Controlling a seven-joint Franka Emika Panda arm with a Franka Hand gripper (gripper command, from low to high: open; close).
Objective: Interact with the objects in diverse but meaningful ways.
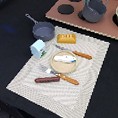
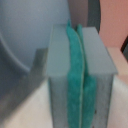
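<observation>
Placemat [image 1: 68, 95]: its near corner comes closest to the viewer. It is a pale woven sheet on a dark table, and every task item lies on it or at its far-left edge.
Stove board [image 1: 97, 28]: far right, well apart from the mat's items. It carries a grey pot [image 1: 94, 10].
Gripper [image 2: 76, 40]: the green pads are a little apart with nothing between them. The arm only just shows at the top edge of the exterior view. A grey curved surface and a pinkish one sit behind the fingers, so I'd guess it is up by the pot.
Pan [image 1: 43, 30]: far left, half off the mat, with its handle pointing far-left.
Plate [image 1: 53, 62]: mid-mat, with the silver fish [image 1: 65, 58] lying on it.
Loaf [image 1: 67, 38]: far side, just right of the pan, with room around it.
Carton [image 1: 38, 48]: upright on the left edge, near the pan.
Sausage [image 1: 47, 80]: near left, alone, with its far end close to the fork [image 1: 64, 76].
Knife [image 1: 78, 53]: just beyond the plate.
Step in hand: as I judge it, nothing has been picked yet. The jaws must spread wider before descending, then straddle one item across its narrow side.
Open room: the mat's near-right half is bare and looks best for setting things down.
Edges: the carton and the pan sit at the mat's border, so a nudge could push them off.
</observation>
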